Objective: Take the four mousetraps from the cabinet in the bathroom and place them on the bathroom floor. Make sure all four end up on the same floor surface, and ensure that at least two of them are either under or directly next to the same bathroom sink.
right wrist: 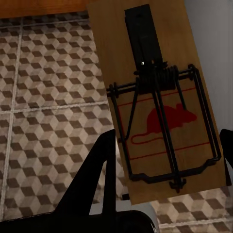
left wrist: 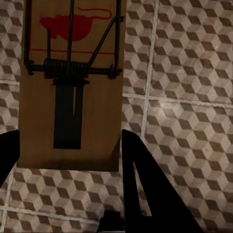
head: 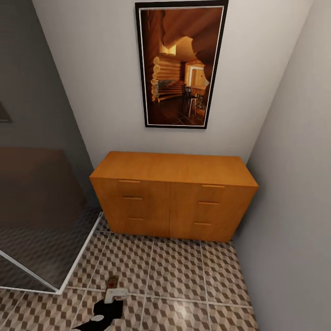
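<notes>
Head view: orange-brown cabinet (head: 174,195) shut against the wall, left gripper (head: 110,294) low over the bathroom floor (head: 184,276). Left fingers (left wrist: 141,189) pinching one mousetrap (left wrist: 73,97); right fingers (right wrist: 97,179) pinching another mousetrap (right wrist: 160,107), both above tiles.

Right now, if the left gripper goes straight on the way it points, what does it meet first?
Probably the bathroom floor: the left gripper holds a mousetrap over bare tiles, though depth is unclear.
</notes>
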